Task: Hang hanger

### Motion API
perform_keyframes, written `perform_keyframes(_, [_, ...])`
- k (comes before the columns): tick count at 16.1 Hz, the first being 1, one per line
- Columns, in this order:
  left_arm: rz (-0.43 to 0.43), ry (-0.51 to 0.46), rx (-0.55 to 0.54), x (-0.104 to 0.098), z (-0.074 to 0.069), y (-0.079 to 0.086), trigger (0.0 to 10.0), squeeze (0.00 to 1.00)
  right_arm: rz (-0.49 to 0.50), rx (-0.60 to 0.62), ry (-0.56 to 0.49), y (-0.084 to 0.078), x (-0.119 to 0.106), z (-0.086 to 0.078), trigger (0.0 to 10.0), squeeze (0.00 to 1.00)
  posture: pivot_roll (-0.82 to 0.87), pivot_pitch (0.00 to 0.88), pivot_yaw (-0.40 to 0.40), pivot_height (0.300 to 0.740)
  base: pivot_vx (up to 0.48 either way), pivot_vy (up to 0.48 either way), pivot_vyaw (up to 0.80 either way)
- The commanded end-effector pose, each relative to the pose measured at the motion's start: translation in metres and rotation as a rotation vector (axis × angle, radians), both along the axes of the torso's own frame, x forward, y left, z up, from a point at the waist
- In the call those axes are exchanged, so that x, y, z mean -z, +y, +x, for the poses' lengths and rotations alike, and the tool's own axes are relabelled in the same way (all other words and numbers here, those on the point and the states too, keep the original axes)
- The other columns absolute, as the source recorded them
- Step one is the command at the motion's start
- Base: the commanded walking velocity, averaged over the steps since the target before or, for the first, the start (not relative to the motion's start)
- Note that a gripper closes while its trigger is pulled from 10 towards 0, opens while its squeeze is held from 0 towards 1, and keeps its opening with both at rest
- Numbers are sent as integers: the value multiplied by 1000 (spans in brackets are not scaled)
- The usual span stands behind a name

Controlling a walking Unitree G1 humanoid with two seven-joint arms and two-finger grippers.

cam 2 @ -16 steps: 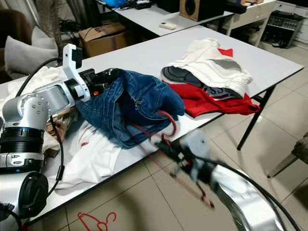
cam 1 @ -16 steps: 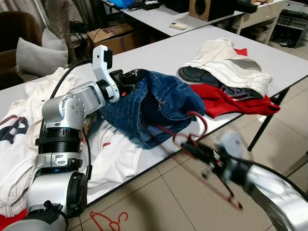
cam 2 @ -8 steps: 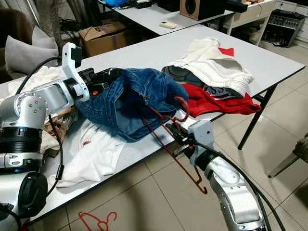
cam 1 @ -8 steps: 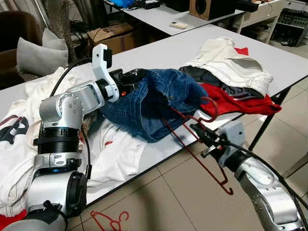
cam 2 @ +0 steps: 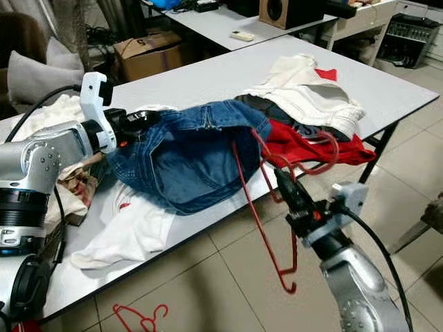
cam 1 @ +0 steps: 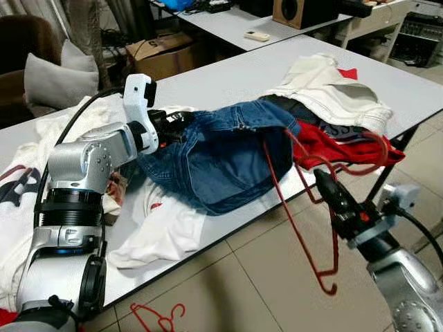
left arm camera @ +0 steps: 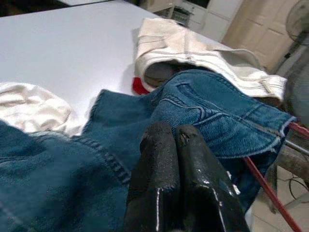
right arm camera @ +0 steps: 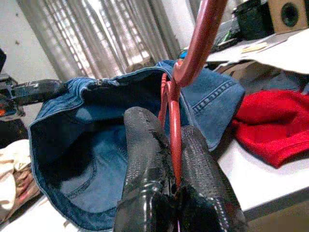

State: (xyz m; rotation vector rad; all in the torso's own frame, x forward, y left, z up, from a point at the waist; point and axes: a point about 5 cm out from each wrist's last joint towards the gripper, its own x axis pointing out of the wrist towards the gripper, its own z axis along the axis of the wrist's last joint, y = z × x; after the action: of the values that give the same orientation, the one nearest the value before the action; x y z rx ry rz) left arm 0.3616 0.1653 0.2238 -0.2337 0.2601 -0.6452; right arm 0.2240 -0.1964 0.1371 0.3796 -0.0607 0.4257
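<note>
The blue jeans lie stretched across the grey table. My left gripper is shut on their waistband at the left end; in the left wrist view its fingers press together against the denim. My right gripper is off the table's front edge, shut on a red wire hanger. One end of the hanger reaches into the jeans' opening, its lower end hangs over the floor. In the right wrist view the hanger runs between the black fingers.
A pile of white, dark and red clothes lies at the table's right end. White garments cover the left side. A second red hanger lies on the tiled floor. A cardboard box and another table stand behind.
My right gripper has swung right with the hanger, along the table edge. The jeans' waist now gapes wide open, and my left gripper has drawn a little to the left.
</note>
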Motion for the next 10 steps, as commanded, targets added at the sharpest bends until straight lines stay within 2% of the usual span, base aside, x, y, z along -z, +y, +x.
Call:
perform_keyframes(1, [-14, -25, 33, -7, -3, -1, 0, 0, 9, 8, 8, -3, -1, 2, 10000, 0, -201, 0, 126, 740, 0, 0, 0])
perform_keyframes(4, [-53, -5, 116, -9, -8, -10, 0, 0, 35, 11, 103, 0, 10, 13, 10000, 0, -200, 0, 130, 740, 0, 0, 0])
perform_keyframes(5, [-41, 20, 130, -4, -10, -12, 0, 0, 103, 19, 128, 3, 13, 26, 10000, 0, -195, 0, 135, 740, 0, 0, 0])
perform_keyframes(7, [-6, 35, 127, 2, -12, -12, 0, 0, 212, 30, 117, 5, 9, 39, 10000, 0, -195, 0, 135, 740, 0, 0, 0])
perform_keyframes(10, [159, 90, 160, 23, -24, -4, 0, 0, 504, 79, 98, 9, -4, 65, 10000, 0, -163, 0, 129, 740, 0, 0, 0])
